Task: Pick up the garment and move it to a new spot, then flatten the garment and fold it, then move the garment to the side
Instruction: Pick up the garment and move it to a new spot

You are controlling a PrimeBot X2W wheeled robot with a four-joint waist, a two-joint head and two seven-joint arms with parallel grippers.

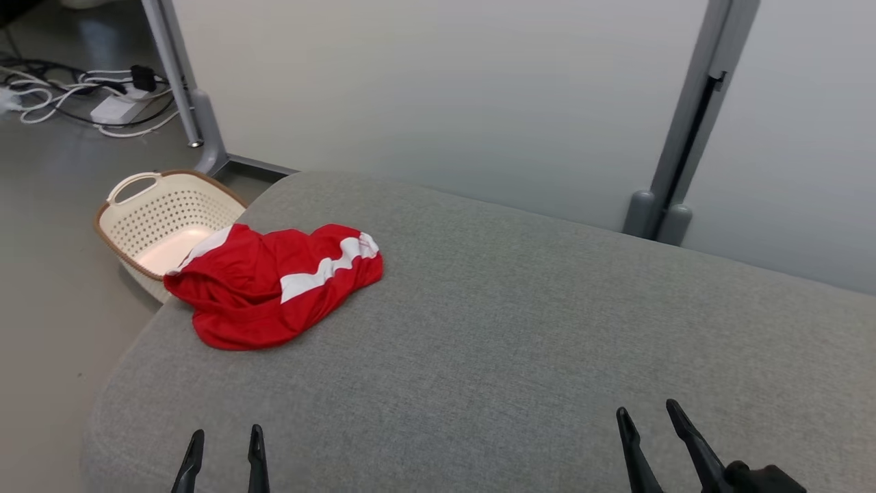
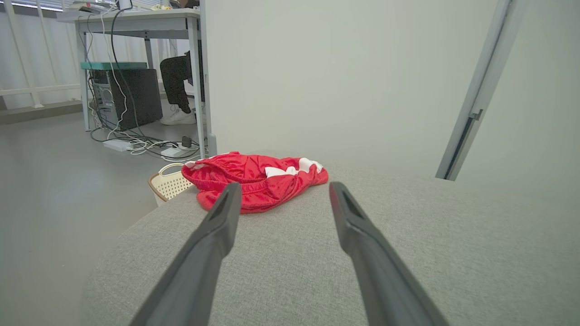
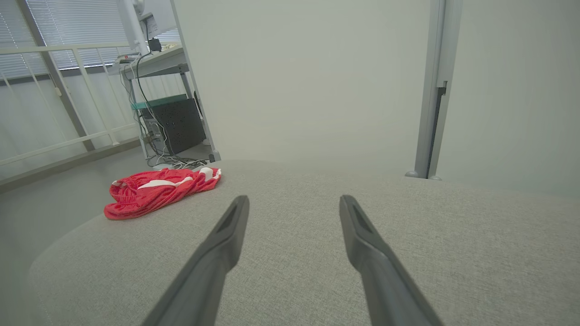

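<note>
While two pairs of jaws gape, one red garment [image 1: 253,291], one basket [image 1: 171,207]

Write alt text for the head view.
A crumpled red garment with white stripes lies at the far left edge of a grey cushioned surface, beside a cream perforated basket on the floor. The left gripper and right gripper sit open and empty at the bottom edge.

A cream perforated basket [image 1: 174,205] sits on the floor beside the grey upholstered seat [image 1: 513,329]. Beyond it a white power strip [image 1: 116,106] lies among tangled cables [image 1: 48,96], with a black computer tower [image 2: 129,102] under a desk [image 2: 136,18].
</note>
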